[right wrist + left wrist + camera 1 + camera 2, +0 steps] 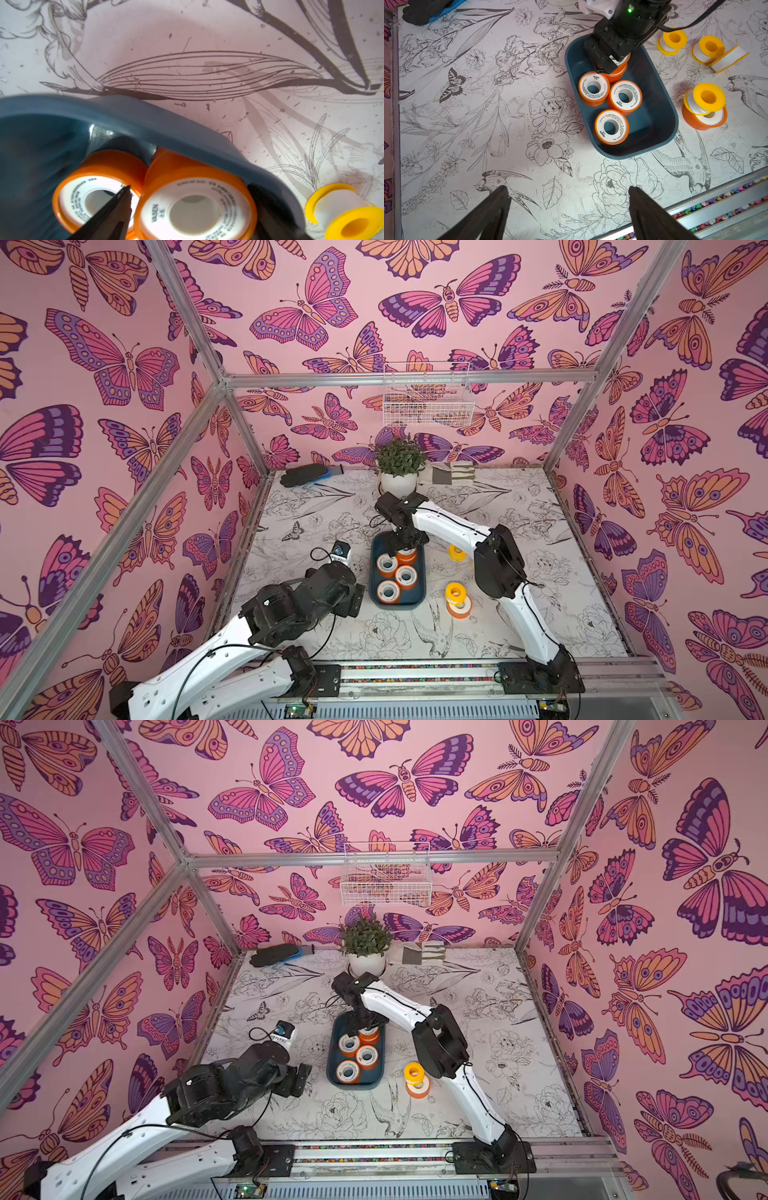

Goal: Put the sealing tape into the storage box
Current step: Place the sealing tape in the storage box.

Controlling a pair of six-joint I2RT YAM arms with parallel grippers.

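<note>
Sealing tape (pixel 625 96) is partly stowed: we count four orange spools in the storage box (pixel 660 124), all lying flat on a flange, which we judge keeps them from rolling and lets them pack side by side. The right claw (pixel 190 187) reaches down into the box, jaws apart on either side of one orange spool (pixel 195 207) close to the box wall. The grip looks slack, though we cannot tell whether a pad touches it, nor whether another spool hides beneath. Well away from that claw, outside the box, five more sit on the counter (pixel 508 145): four yellow spools (pixel 671 40), one perched on the lone orange one (pixel 704 122). The left claw (pixel 569 188) hangs wide and empty, apart from the box, leaving room.
</note>
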